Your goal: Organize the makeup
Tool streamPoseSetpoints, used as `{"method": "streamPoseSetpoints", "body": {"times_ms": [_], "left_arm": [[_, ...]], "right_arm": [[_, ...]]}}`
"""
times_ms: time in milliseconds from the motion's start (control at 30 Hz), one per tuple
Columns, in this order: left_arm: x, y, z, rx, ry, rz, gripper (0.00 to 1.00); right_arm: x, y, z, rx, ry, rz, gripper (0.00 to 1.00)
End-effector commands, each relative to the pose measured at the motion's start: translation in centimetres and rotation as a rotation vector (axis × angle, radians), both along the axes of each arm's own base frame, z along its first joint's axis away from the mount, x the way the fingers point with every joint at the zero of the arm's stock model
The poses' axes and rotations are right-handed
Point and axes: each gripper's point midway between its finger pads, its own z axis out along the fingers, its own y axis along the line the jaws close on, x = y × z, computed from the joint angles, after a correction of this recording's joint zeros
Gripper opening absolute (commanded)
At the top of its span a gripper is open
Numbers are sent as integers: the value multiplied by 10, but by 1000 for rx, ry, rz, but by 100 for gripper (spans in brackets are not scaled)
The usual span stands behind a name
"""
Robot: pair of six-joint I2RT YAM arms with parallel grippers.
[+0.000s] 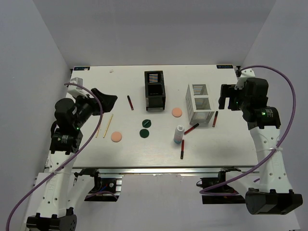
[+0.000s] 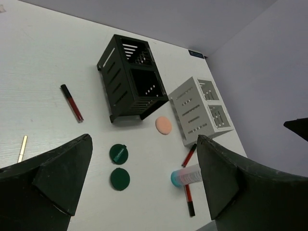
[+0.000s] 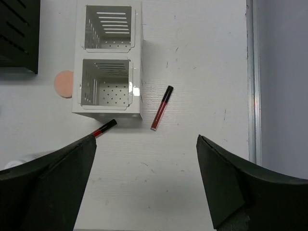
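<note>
The left end effector (image 1: 109, 102) hangs over the left side of the desk (image 1: 231, 149), its jaws wide and nothing between them. The right end effector (image 1: 224, 97) hangs over the right side, near the white organizer (image 1: 200, 103), also wide and empty. The black organizer (image 1: 154, 90) stands at the middle back; I see nothing in either box, so I judge the sorting is not yet begun.

All the makeup lies loose on the desk. The white bottle (image 1: 179, 134) stands upright in front of the white organizer; it looks light and easy to tip, so I would grip it low on the body. One peach puff (image 1: 177, 112) lies between the two boxes, and the other puff (image 1: 116, 136) lies front left; they are probably soft and flat, so a pinch across the edge seems best. Two green discs (image 1: 147, 123) lie close together in front of the black organizer; they are thin, stiff and maybe slippery.

Four dark red tubes are scattered: one (image 1: 130, 102) left of the black organizer, one (image 1: 215, 118) just right of the white organizer, one (image 1: 191, 128) at its front corner, one (image 1: 182, 150) before the bottle. The two tan sticks (image 1: 99, 126) lie side by side at the left; these are stiff and may roll, so take them at the middle, across the length.
</note>
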Motion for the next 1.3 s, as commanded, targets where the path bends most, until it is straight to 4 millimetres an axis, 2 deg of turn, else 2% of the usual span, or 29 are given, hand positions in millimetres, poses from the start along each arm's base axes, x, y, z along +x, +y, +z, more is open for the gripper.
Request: {"method": "streamPoseSetpoints", "body": {"times_ms": [0,33,67,100,133,167,233,267,300,333,367,433,500,567,600,633,667,700,800,833,867,900,933,967,1000,1167,1200,1233,1267], "left_arm": [[-6,-10,-3,-30,13,-62,98],[-7,-13,-4,-39,17,-73,98],[-8,-13,-5,-43,17,-76,97],[-8,-14,-10,-46,26,-80,96],[-9,-15,-10,-50,27,-85,90],[-8,-15,-11,-57,28,-83,82],[-7,-15,-16,-66,40,-78,52],[-5,-12,-19,-74,57,-57,25],[-3,-12,-22,-78,71,-48,17],[1,-11,-31,-83,102,-38,14],[4,-8,-36,-86,118,-15,16],[13,-5,-53,-88,177,16,23],[25,2,-68,-75,232,67,45],[44,9,-97,-28,348,116,64],[52,12,-108,-10,388,129,66],[66,15,-128,22,462,145,67],[74,18,-138,38,494,164,68],[82,20,-148,55,520,180,68],[116,11,-174,154,580,197,63],[123,8,-181,202,598,196,61],[133,4,-204,251,654,196,59],[155,7,-190,292,614,245,57],[159,0,-197,334,636,245,53],[168,0,-219,367,682,256,50],[183,-1,-212,367,661,285,49],[222,-8,-230,392,712,332,55],[228,-14,-250,426,752,328,56],[241,-16,-233,441,731,343,58],[246,-18,-235,459,742,347,58]], "right_arm": [[-6,15,16,-8,-52,127,89],[-12,32,18,13,-68,246,90],[-19,40,23,-57,-119,372,90],[-27,50,16,-76,-125,477,89],[-37,66,17,-57,-150,587,89],[-38,68,18,-67,-183,610,90],[-46,73,12,-75,-210,653,89],[-53,77,3,-78,-181,697,89],[-56,79,-4,-104,-166,751,89],[-60,83,-4,-85,-148,776,89],[-66,86,-14,-55,-80,801,89],[-69,91,-14,-22,-63,829,89],[-58,91,-17,21,-59,771,89],[-48,88,-26,54,-34,698,88],[-36,86,-20,56,-67,659,84],[-25,82,-21,80,-47,587,72],[-19,81,-20,95,-40,563,65],[-12,80,-17,102,-48,539,50],[-1,83,-13,142,-47,515,40],[2,83,-10,142,-64,514,40],[6,83,-11,142,-64,509,41],[8,81,-11,138,-65,500,44],[11,82,-11,139,-69,500,45],[13,82,-12,140,-67,497,46],[14,82,-14,144,-66,493,48],[24,82,-17,153,-89,480,50],[26,82,-17,156,-88,472,50],[28,82,-20,158,-86,469,51],[30,82,-18,158,-95,467,52]]}}
